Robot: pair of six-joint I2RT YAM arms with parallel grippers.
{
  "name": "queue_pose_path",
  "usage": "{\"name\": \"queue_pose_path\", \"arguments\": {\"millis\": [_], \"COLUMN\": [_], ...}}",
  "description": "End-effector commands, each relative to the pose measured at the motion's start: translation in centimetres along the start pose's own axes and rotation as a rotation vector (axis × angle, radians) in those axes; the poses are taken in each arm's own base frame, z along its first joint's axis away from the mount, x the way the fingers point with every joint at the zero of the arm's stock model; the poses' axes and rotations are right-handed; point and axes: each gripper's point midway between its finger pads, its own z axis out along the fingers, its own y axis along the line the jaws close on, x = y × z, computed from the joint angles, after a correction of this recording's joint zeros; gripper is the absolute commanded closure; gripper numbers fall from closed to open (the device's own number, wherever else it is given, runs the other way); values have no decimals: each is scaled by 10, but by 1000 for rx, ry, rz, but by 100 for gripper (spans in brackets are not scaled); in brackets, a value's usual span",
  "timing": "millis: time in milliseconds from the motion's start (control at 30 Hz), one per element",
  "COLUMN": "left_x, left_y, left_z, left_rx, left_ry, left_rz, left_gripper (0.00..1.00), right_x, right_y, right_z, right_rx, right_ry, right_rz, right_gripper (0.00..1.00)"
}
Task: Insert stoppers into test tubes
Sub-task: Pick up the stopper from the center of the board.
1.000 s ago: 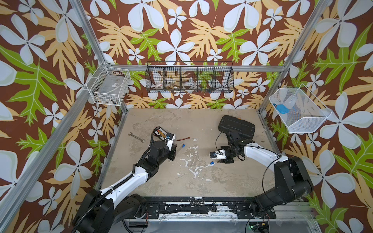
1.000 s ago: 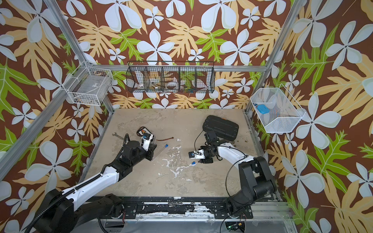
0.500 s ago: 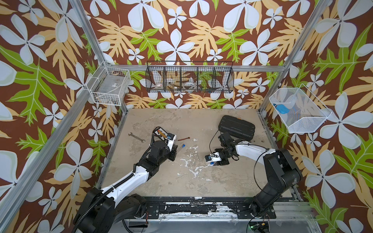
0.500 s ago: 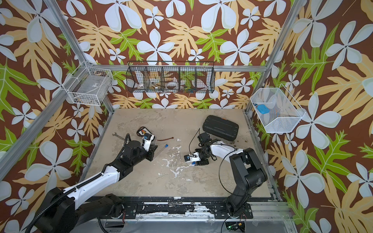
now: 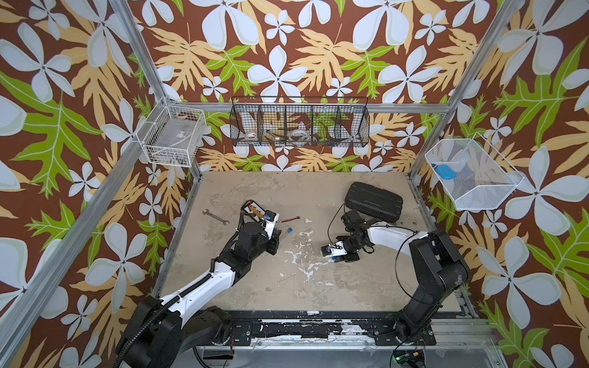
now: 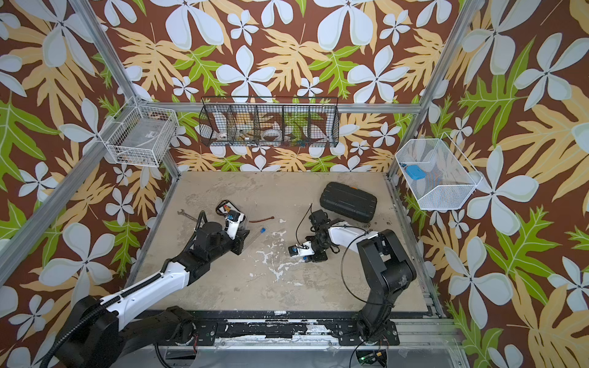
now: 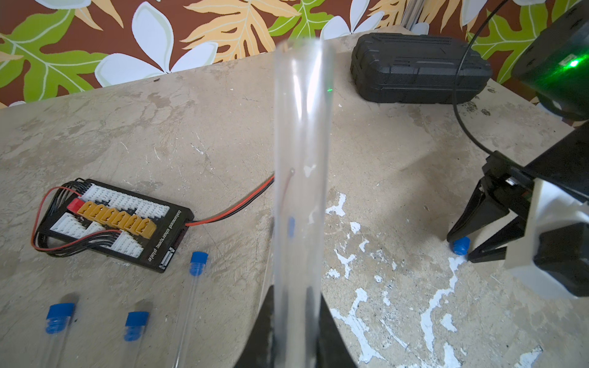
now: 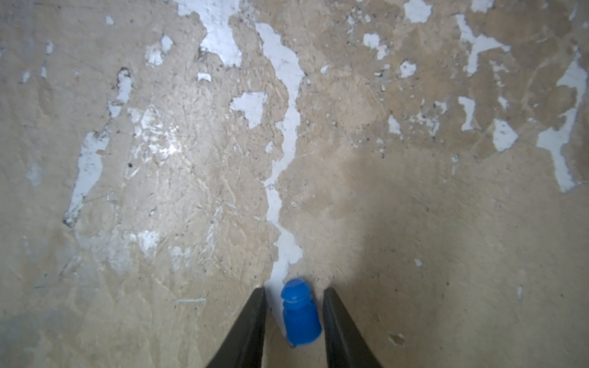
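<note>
1. Stopper: a small bright-blue plug with a rounded, ridged cap and a plain cylindrical body. It lies on its side on the table, between the tips of the right gripper.
2. The two black, wedge-shaped fingers of that gripper stand apart around the plug. A clear gap shows on one side. The other finger is just beside the plug, and whether it touches cannot be told.
3. The left gripper is clamped on a test tube, a smooth, clear, thin-walled cylinder. The tube rises straight out from between the dark jaws, and its far end looks open.
4. The table is matte beige and scuffed, with irregular white patches where the coating has flaked off.
5. Four capped tubes lie flat near the left gripper, each slim and transparent with a blue plug seated in its mouth.
6. Just beyond them sits a flat black charging board with rows of white sockets and yellow connectors. A red-and-black lead trails from it.
7. Farther off, near the back edge, rests a ribbed black hard case with rounded corners.
8. In a top view, a slender silver wrench lies flat on the left arm's side of the table.
</note>
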Motion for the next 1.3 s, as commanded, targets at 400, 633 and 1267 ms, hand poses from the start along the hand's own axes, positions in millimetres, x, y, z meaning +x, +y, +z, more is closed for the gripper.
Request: {"name": "queue_pose_path", "arguments": {"millis": [400, 633, 1267], "left_x": [-5, -5, -7], "left_y": [-1, -1, -10], "left_z": [-1, -2, -5], "left_rx": [7, 6, 53], "left_ry": [-23, -23, -15], "left_rz": [2, 2, 73], "left_gripper": [100, 100, 100], "right_x": [6, 9, -7], "right_y": [3, 7, -5], "right_z": [-3, 0, -20], "right_rx": [-14, -31, 28], "right_ry": [39, 50, 19], "right_rz": [23, 27, 95], "right_gripper": [68, 73, 85]}}
